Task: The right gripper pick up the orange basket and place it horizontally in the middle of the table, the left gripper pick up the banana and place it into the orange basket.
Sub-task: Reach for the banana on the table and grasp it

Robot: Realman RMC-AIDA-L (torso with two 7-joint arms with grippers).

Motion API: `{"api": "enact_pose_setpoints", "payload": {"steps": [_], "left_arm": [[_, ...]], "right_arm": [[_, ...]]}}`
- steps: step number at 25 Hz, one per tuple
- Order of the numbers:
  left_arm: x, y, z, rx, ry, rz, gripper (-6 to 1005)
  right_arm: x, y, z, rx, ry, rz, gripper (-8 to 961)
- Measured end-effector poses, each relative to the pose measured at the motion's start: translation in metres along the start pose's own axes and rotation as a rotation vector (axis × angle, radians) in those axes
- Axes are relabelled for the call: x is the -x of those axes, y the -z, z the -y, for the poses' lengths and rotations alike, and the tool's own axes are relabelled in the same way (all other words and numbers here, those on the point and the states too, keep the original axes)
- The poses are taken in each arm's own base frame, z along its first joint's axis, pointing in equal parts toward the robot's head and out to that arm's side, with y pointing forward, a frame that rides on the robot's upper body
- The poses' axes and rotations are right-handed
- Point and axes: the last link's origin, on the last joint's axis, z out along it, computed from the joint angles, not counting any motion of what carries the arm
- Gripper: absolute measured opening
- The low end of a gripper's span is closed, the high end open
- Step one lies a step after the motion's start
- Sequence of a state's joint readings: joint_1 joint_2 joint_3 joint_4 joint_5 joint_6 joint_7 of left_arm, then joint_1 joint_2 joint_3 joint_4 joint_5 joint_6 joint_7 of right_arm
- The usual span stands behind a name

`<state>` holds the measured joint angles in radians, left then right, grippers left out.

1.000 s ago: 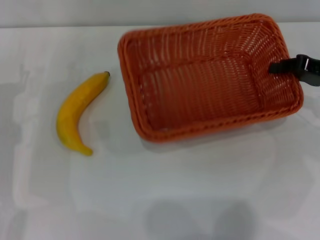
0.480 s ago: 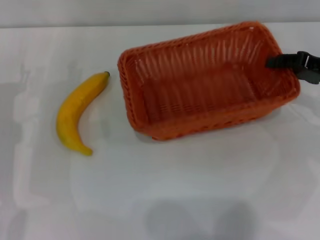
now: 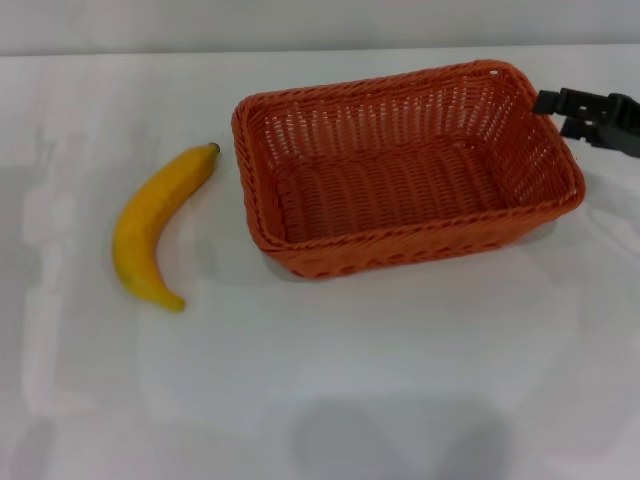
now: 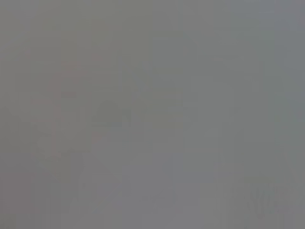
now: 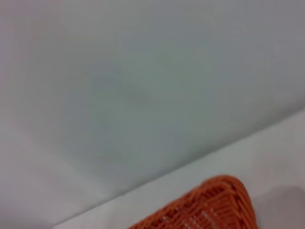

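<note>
Right gripper (image 3: 560, 104): I see its fingers spread, just off the orange basket (image 3: 400, 190) rim.
Banana (image 3: 157, 225): just left of the basket.
Risk: I may snag the rim pulling away.

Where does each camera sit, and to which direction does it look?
Head view: high on the robot, looking down at the table, banana and orange basket; only the right claw shows, beside the basket's far right corner.
Left wrist view: plain grey, nothing recognisable, no body part.
Right wrist view: on the right arm, facing a basket corner and the table; no fingers show.
Shared: head and right wrist views both see the basket.
</note>
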<state>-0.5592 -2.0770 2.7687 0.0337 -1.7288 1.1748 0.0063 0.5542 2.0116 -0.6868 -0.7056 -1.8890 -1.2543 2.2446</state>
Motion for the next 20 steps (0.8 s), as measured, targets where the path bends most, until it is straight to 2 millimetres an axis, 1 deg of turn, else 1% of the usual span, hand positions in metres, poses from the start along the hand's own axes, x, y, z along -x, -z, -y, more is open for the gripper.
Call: {"api": "enact_pose_setpoints", "payload": {"steps": [5,9,13,14,16,18,19,20], "left_arm": [[0.000,0.000,0.000,0.000,-0.001,-0.001,875],[-0.001,0.000,0.000,0.000,0.000,-0.004,875],[-0.001,-0.001,0.000,-0.003,0.005,-0.006,875],[-0.002,-0.001,0.000,-0.007,0.009,-0.008,875],[-0.002,-0.001,0.001,-0.019,0.030,-0.013,875],[-0.002,-0.001,0.002,-0.026,0.080,-0.015,875],[-0.002,-0.001,0.002,-0.027,0.116,-0.016,875],[-0.003,-0.001,0.002,-0.027,0.145,-0.016,875]], "right_arm": [[0.009,0.004,0.004,-0.011,0.161,0.074,856],[0.026,0.009,-0.001,-0.007,0.337,0.192,864],[0.042,0.017,-0.015,0.045,0.555,0.343,865],[0.045,0.020,-0.021,0.069,0.630,0.391,863],[0.048,0.026,-0.030,0.103,0.732,0.457,860],[0.047,0.035,-0.041,0.153,0.872,0.556,859],[0.046,0.038,-0.044,0.165,0.919,0.587,859],[0.046,0.038,-0.044,0.165,0.919,0.587,859]]}}
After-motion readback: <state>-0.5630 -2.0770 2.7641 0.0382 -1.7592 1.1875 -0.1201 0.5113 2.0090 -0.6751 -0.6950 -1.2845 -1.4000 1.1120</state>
